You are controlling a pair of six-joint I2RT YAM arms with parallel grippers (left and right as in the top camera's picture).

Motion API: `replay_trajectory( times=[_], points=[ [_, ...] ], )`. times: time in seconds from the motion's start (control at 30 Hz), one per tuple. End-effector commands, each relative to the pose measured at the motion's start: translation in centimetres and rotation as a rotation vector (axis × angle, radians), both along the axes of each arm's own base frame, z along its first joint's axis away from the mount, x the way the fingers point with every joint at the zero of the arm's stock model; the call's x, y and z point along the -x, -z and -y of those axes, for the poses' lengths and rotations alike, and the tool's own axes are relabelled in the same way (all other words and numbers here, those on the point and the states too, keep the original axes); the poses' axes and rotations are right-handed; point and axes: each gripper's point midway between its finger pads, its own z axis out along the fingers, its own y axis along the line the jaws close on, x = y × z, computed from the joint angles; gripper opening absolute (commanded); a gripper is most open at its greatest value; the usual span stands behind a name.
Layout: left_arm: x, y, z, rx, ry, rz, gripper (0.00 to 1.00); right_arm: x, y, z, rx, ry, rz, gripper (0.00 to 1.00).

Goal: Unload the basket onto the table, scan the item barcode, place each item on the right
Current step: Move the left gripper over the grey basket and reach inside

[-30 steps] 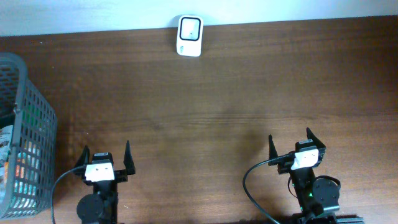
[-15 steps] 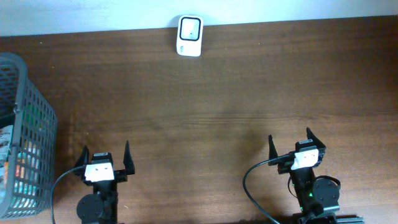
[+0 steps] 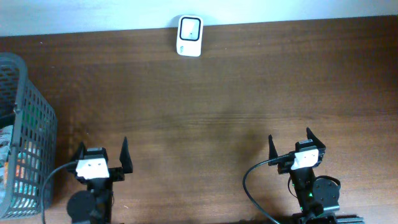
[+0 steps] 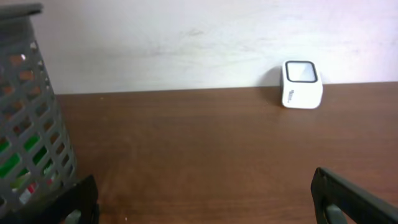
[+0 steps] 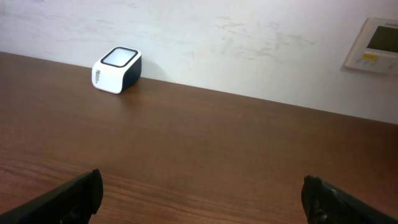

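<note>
Grey basket (image 3: 32, 124) holds items (image 3: 5, 146), none picked yet: task at start. L gripper (image 3: 102, 151) & R gripper (image 3: 290, 140) both wide, empty. Next: L into basket, grab one for scanner (image 3: 189, 27).

Dark wooden table (image 3: 217, 93) against a white wall (image 5: 249, 37).

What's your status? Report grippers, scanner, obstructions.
Left gripper open, right gripper open, both empty. Barcode scanner far centre; items in gray basket. Nothing blocking.
</note>
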Motion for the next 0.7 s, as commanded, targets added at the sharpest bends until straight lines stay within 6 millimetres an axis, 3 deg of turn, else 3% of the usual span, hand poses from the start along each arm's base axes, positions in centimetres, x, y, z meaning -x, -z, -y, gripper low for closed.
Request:
replay_trajectory(
  times=[0.0, 0.43, 0.53, 0.67],
  points=[
    [-0.6, -4.3, 0.9, 0.021, 0.053, -0.005, 0.99, 0.0, 0.1, -0.1, -0.008, -0.007, 0.002, 0.98],
    [-5.3, -12.2, 3.1, 0.146, 0.191, -0.531, 0.99, 0.0, 0.1, -0.1, -0.008, -0.007, 0.002, 0.99],
    [-6.6, -12.0, 3.4, 0.172, 0.215, -0.598, 0.99, 0.0, 0.1, -0.1, -0.008, -0.007, 0.002, 0.98],
    [-7.9, -9.4, 3.9, 0.212, 0.240, -0.696, 0.99, 0.0, 0.1, -0.1, -0.008, -0.007, 0.002, 0.99]
  ],
)
